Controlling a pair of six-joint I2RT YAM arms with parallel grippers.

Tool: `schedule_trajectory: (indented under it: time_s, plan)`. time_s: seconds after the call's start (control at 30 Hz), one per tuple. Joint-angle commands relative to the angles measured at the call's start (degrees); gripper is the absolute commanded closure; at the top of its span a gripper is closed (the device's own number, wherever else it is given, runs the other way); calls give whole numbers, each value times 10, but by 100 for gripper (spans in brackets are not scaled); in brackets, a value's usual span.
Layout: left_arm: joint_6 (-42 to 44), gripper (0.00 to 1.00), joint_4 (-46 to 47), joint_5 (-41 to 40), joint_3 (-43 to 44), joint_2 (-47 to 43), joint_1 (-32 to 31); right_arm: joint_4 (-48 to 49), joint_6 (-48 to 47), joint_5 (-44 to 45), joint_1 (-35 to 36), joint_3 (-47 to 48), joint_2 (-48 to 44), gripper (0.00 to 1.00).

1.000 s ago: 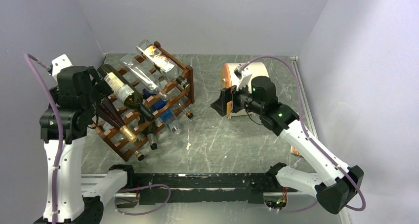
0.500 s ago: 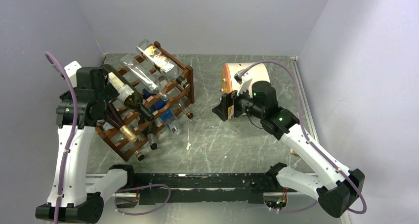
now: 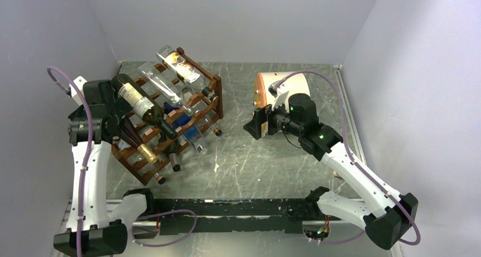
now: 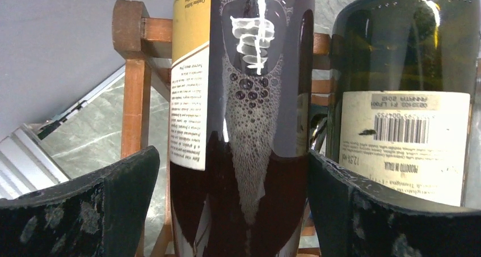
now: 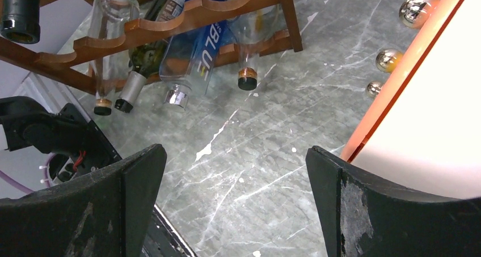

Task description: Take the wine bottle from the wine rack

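Observation:
The reddish-brown wine rack point(image 3: 199, 100) stands tilted at the left of the table, with several bottles lying in its rails. My left gripper point(image 3: 116, 123) is at its left end, open. In the left wrist view the left gripper point(image 4: 233, 155) straddles the base of a dark wine bottle point(image 4: 249, 98) with a yellow and white label. A small gap shows at the left finger point(image 4: 85, 211). From above that wine bottle point(image 3: 133, 137) lies low in the rack with a gold foil neck. My right gripper point(image 3: 253, 123) hangs open over the bare table, holding nothing.
A green bottle point(image 4: 403, 70) with a barcode label lies right beside the straddled one. Clear bottles point(image 3: 164, 84) and a blue one point(image 5: 195, 47) fill other slots, necks pointing toward the table's middle. A cream drum point(image 3: 283, 87) with an orange rim sits behind the right gripper. Walls close in on three sides.
The left arm swung and lowered, bringing its gripper toward the rack's left end around the bottle's base. The right gripper shifted slightly down, then stayed still.

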Motion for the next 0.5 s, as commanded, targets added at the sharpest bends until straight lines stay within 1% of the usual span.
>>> schedule_trajectory:
  time_s: [0.0, 0.13, 0.23, 0.33, 0.4, 0.47]
  plan:
    - [6, 1, 47, 39, -21, -5, 22, 17, -6, 1, -3, -6, 3, 0]
    - [4, 1, 64, 57, -29, -8, 26, 15, -8, 4, -3, -7, 5, 0]
    - [4, 5, 76, 61, -37, -11, 27, 15, -8, 6, -3, -8, 7, 0]
    - [2, 13, 92, 63, -50, -20, 27, 12, -9, 8, -3, -6, 8, 0]
    - [-3, 23, 91, 58, -48, -21, 27, 9, -10, 9, -3, -5, 6, 0]
    - [-7, 31, 89, 48, -47, -28, 27, 8, -11, 12, -2, -4, 4, 0]
